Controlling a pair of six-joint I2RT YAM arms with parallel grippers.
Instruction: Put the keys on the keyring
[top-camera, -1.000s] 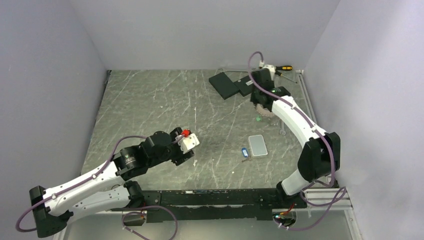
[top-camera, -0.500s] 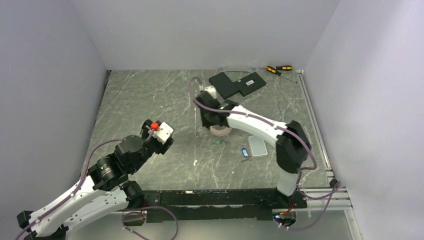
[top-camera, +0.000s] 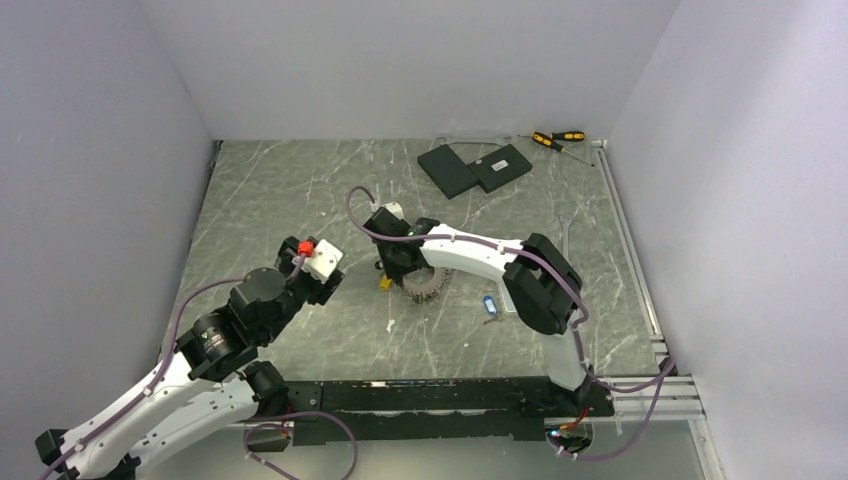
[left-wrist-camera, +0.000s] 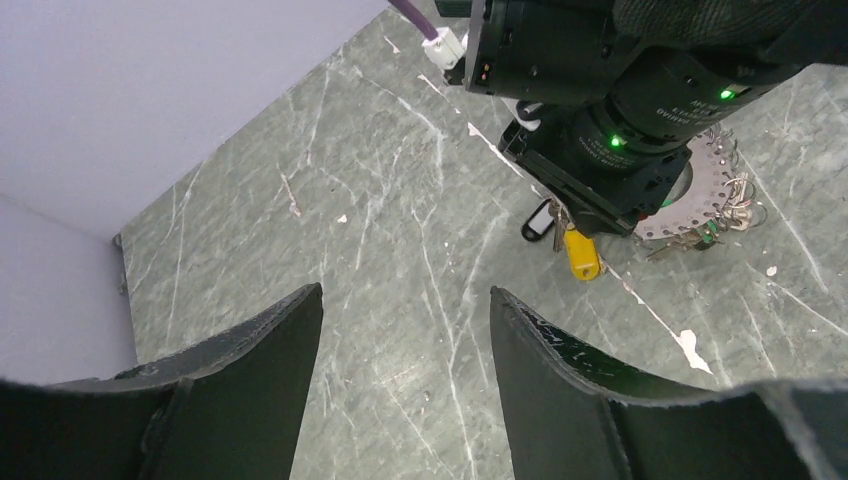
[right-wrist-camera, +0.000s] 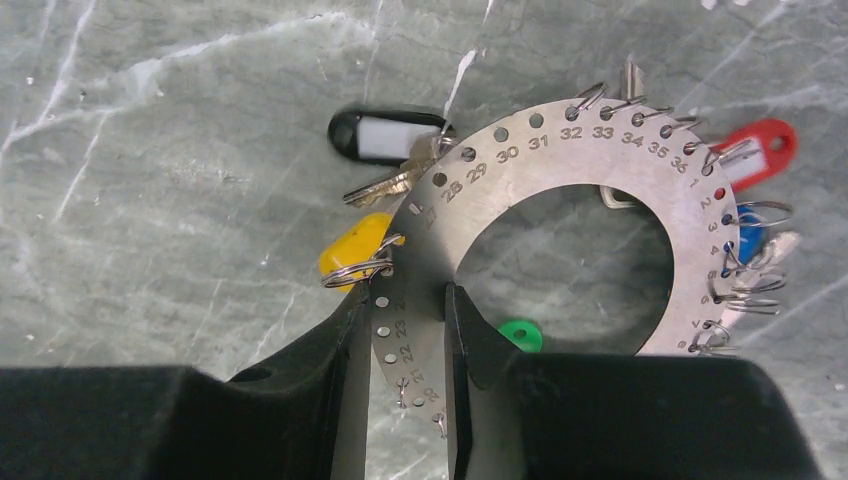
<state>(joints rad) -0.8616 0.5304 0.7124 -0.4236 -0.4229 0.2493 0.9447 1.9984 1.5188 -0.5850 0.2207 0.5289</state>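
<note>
Keyring vs claw: the keyring (right-wrist-camera: 560, 135) is pinched in the right claw (right-wrist-camera: 408, 300), jaws closed on its band near numbers 22-24, at mid-counter (top-camera: 300, 190).
Look: flat steel ring with numbered holes; keys (right-wrist-camera: 352, 250) with yellow, black, red, green and blue tags sit round it.
Loose: 1 blue key (top-camera: 489, 305) lies near it.
Left claw (left-wrist-camera: 405, 300): wide open, empty.
Change: 1 s ago the right claw was at the far right corner.

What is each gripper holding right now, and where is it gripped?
The right gripper pinches the keyring on its flat numbered band, beside the yellow tag. The left gripper is open, empty.
</note>
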